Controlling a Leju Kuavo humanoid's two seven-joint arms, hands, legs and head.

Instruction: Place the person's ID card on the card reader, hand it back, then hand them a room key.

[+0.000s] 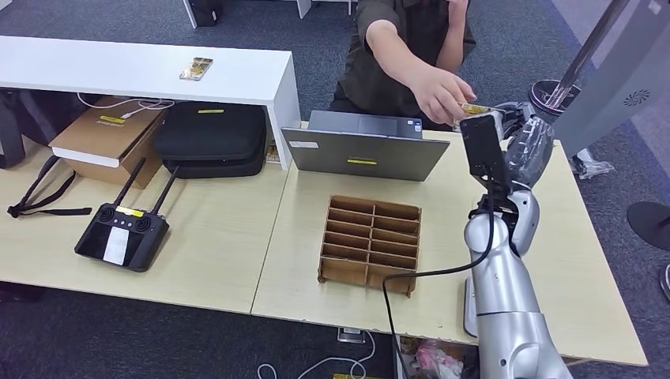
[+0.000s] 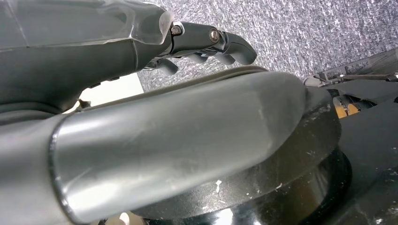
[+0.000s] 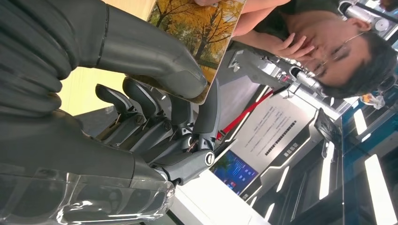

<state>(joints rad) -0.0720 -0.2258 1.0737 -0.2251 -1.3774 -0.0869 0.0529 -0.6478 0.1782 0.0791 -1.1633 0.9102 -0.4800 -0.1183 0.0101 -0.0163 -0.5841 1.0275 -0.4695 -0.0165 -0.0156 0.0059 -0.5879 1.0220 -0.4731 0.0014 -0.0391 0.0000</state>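
A card [image 3: 199,28] printed with yellow autumn trees is pinched between the thumb and fingers of my right hand [image 3: 141,108]. In the head view my right hand [image 1: 517,130] is raised over the desk's far right edge, beside the laptop. A person's hand [image 1: 438,93] reaches across from behind the desk and holds the other end of the card [image 1: 472,108]. My left hand [image 2: 141,131] hangs over grey carpet with its fingers [image 2: 211,42] loosely bent and nothing in it. I cannot tell which item here is the card reader.
A wooden divided box [image 1: 370,241] stands mid-desk, with a grey laptop [image 1: 363,146] behind it. A second card [image 1: 196,69] lies on the white shelf [image 1: 237,79]. A black controller [image 1: 122,233], a black case [image 1: 209,138] and a cardboard box [image 1: 107,134] occupy the left.
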